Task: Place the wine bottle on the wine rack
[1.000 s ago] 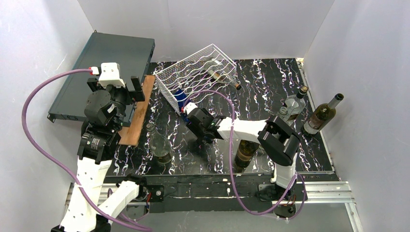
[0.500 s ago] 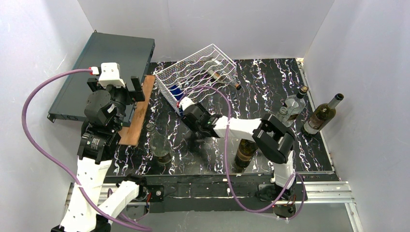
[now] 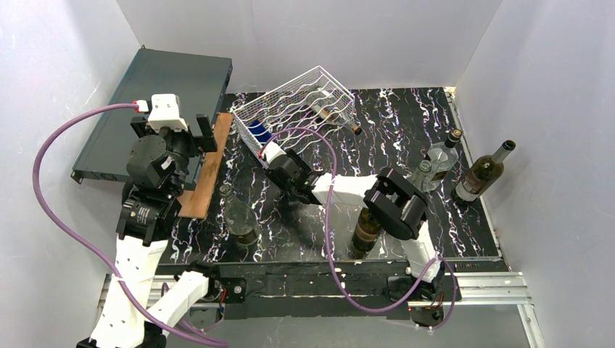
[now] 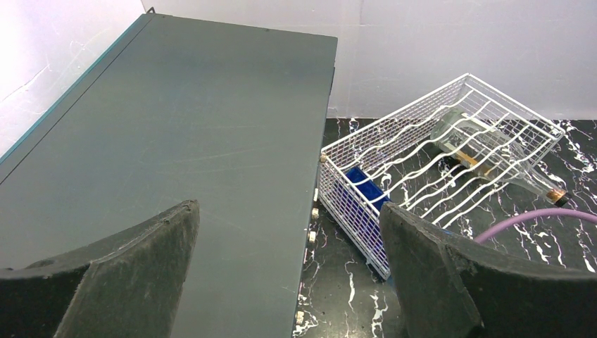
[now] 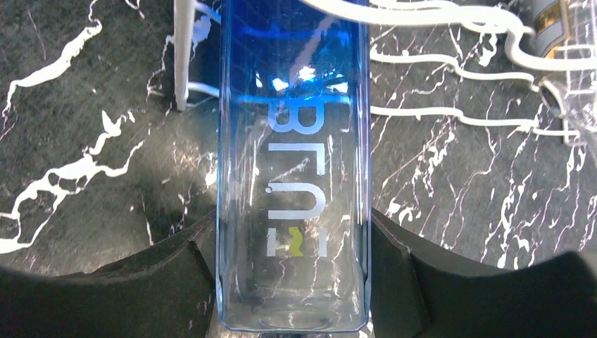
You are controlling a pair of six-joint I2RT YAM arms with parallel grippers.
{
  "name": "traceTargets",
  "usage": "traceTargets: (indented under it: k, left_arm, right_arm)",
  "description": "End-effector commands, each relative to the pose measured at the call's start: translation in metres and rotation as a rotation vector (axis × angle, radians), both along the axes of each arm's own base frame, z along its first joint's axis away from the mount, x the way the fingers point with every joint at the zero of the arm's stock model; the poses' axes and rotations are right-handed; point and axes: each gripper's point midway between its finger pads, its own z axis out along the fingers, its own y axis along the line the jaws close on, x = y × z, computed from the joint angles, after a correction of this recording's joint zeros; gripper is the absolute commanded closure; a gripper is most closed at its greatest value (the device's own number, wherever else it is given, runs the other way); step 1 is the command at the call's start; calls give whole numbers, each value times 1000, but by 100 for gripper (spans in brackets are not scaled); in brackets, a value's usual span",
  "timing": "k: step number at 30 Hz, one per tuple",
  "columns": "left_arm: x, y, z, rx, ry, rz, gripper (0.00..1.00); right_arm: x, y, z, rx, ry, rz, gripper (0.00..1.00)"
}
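Note:
The wine bottle is blue clear glass with square sides and white lettering, and my right gripper is shut on its base end. In the top view the wine bottle lies with its far end inside the left end of the white wire wine rack. My right gripper sits just in front of that end. A clear bottle lies in the rack's lower tier. Over the dark grey box, my left gripper hangs open and holds nothing. The left wrist view shows the rack with the blue bottle inside.
A flat dark grey box lies at the back left, with a wooden board beside it. Standing bottles: a clear one at front left, a dark one by the right arm, a clear one and a dark one at the right.
My right arm has reached further left and back, pushing the blue bottle deeper into the rack's left end. The left arm has not moved.

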Motion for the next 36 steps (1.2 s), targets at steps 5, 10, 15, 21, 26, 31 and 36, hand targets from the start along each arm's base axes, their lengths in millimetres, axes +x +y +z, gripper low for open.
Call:
traceTargets:
  k: [5, 10, 15, 21, 26, 31, 36]
  left_arm:
    - [-2, 5, 7, -2, -32, 23, 1]
    - [-3, 5, 7, -1, -32, 20, 1]
    - [-3, 5, 7, 0, -33, 21, 1]
    - [-3, 5, 7, -2, -34, 20, 1]
    - [-3, 5, 7, -2, -34, 18, 1]
    - [-3, 3, 8, -5, -36, 12, 1]
    - [-3, 3, 7, -7, -35, 9, 1]
  right_arm:
    - [26, 39, 33, 119, -111, 45, 99]
    - [27, 48, 37, 134, -102, 64, 87]
    - [29, 51, 32, 125, -91, 70, 56]
    - [27, 52, 36, 137, -72, 68, 45]
    - [19, 39, 43, 145, -43, 32, 24]
    - [3, 25, 46, 153, 13, 35, 2]
    - [-11, 12, 40, 139, 63, 36, 2]
